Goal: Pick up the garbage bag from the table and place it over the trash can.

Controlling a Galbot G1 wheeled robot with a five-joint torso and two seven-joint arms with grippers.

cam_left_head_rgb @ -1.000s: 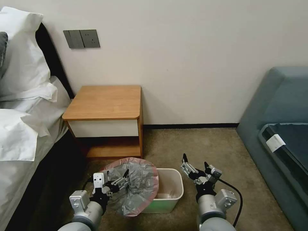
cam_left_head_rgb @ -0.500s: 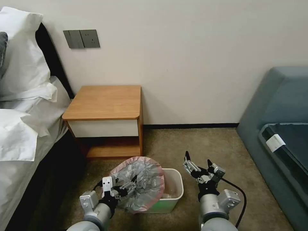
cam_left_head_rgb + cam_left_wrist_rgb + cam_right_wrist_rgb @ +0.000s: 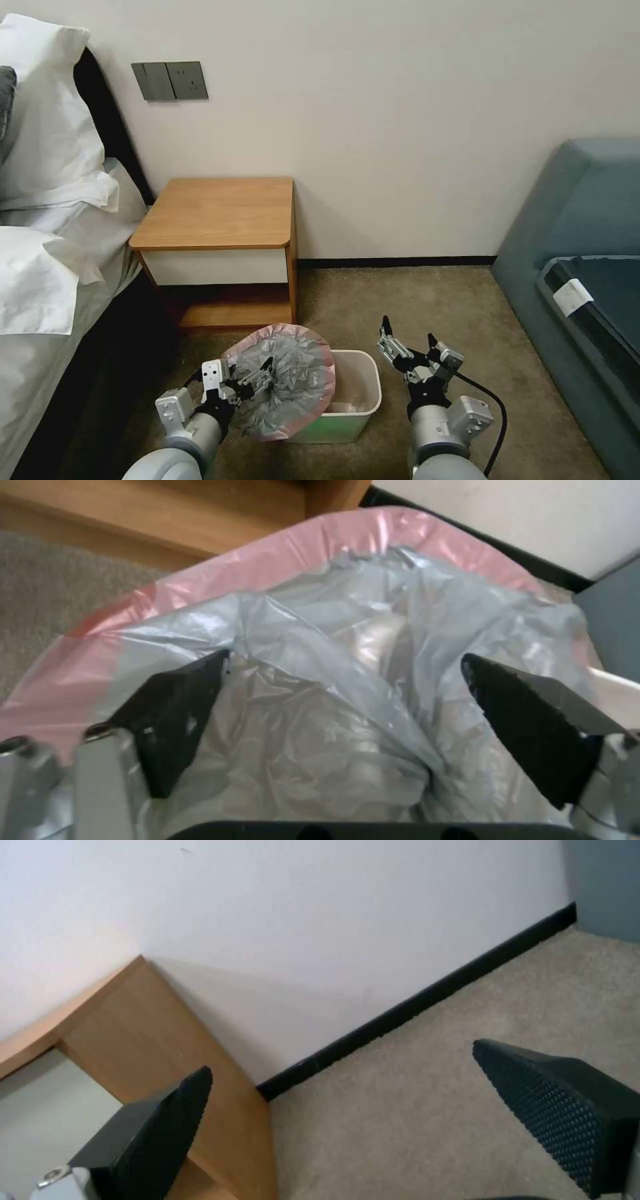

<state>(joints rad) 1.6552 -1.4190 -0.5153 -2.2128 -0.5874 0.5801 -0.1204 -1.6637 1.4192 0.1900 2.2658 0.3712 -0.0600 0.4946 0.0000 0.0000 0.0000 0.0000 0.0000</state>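
The garbage bag (image 3: 293,373), grey crinkled film with a pink rim, stands puffed up over the left half of the trash can (image 3: 373,383), a cream bin on the carpet. My left gripper (image 3: 252,375) is at the bag's near left side. In the left wrist view this gripper (image 3: 345,657) is open, its black fingers (image 3: 180,715) spread wide against the film (image 3: 333,630), with a fold of it bulging between them. My right gripper (image 3: 407,331) hangs open in the air just right of the bin, holding nothing. The table (image 3: 217,210) stands behind, its top bare.
A bed with white linen (image 3: 40,280) runs along the left. A blue-grey sofa (image 3: 587,213) fills the right side. Open carpet (image 3: 413,293) lies between the table and sofa. A black cable (image 3: 495,413) loops beside my right wrist.
My left gripper and the bag swung right over the bin, then came back slightly left. My right gripper shifted a little right and returned.
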